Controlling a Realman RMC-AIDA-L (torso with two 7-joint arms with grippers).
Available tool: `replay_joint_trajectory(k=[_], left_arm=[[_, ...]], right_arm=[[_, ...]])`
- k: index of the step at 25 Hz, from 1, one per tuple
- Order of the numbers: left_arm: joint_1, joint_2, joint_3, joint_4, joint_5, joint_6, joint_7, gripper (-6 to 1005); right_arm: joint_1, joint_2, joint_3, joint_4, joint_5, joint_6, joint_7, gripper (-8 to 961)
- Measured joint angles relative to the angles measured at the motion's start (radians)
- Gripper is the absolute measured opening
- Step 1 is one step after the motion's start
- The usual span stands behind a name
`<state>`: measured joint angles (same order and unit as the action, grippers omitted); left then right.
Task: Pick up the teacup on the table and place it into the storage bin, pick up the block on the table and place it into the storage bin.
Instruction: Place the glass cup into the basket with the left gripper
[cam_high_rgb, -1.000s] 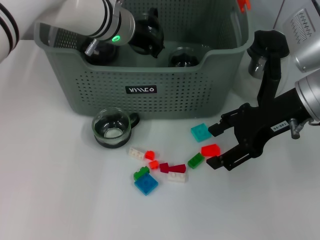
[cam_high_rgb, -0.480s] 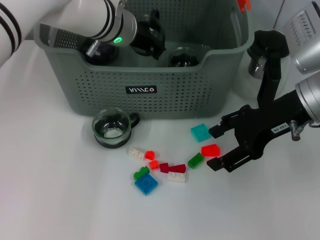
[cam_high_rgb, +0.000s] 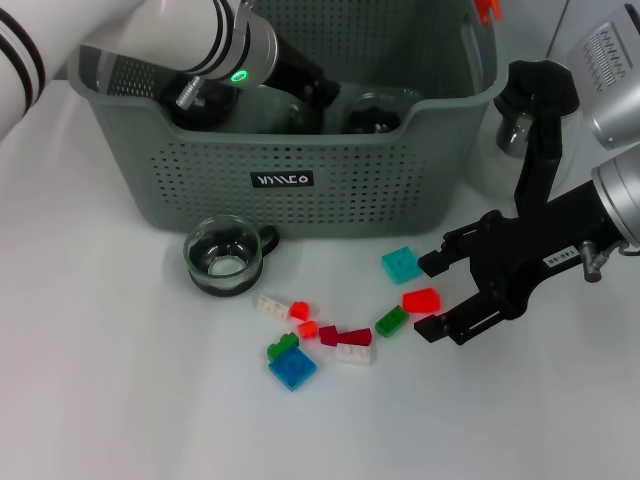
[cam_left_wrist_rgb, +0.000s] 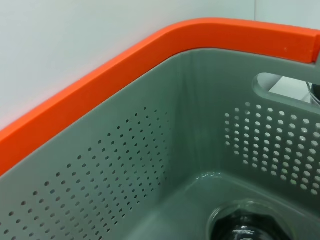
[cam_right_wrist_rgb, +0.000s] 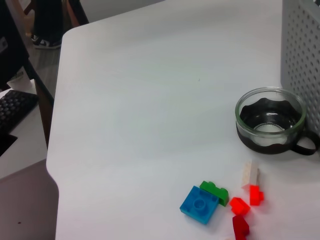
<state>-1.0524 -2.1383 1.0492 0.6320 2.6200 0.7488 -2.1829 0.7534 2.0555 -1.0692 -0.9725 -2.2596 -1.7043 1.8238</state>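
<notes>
- The storage bin (cam_high_rgb: 290, 150), grey-green and perforated, was seen at the back of the white table (cam_high_rgb: 100, 380), with a small black label (cam_high_rgb: 282, 180) on its front wall and an orange-red clip (cam_high_rgb: 487, 9) at its far rim.
- The left arm (cam_high_rgb: 190, 40) was reached down into the bin from the left side; its gripper was in sight above the front rim, but whether it was open or closed could not be told.
- Glass cups (cam_high_rgb: 375, 110) with dark bands were seen inside the bin; in the left wrist view one such cup (cam_left_wrist_rgb: 245, 227) lay on the bin floor under the orange rim (cam_left_wrist_rgb: 125, 65).
- A teacup (cam_high_rgb: 224, 256) of clear glass with a black band and handle was left upright on the table, just in front of the bin's front wall.
- The right gripper (cam_high_rgb: 432, 296) was held low over the table with its black fingers spread apart and nothing between them.
- A red block (cam_high_rgb: 421, 300) lay just beside the spread fingertips, with a teal block (cam_high_rgb: 401, 264) and a green block (cam_high_rgb: 391, 321) close by.
- Further blocks were scattered nearer the teacup, among them a blue block (cam_high_rgb: 291, 369) and a white block (cam_high_rgb: 270, 306).
</notes>
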Motion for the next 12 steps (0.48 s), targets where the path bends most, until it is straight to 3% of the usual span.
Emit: replay_joint_trajectory(k=[8, 12], left_arm=[[0.002, 0.002, -0.003, 0.016, 0.000, 0.007, -0.002, 364], [0.030, 0.005, -0.010, 0.106, -0.002, 0.080, -0.011, 449]], right_arm=[[0.000, 0.000, 0.003, 0.000, 0.000, 0.003, 0.000, 894], [-0.001, -0.003, 0.007, 0.000, 0.001, 0.004, -0.001, 895]])
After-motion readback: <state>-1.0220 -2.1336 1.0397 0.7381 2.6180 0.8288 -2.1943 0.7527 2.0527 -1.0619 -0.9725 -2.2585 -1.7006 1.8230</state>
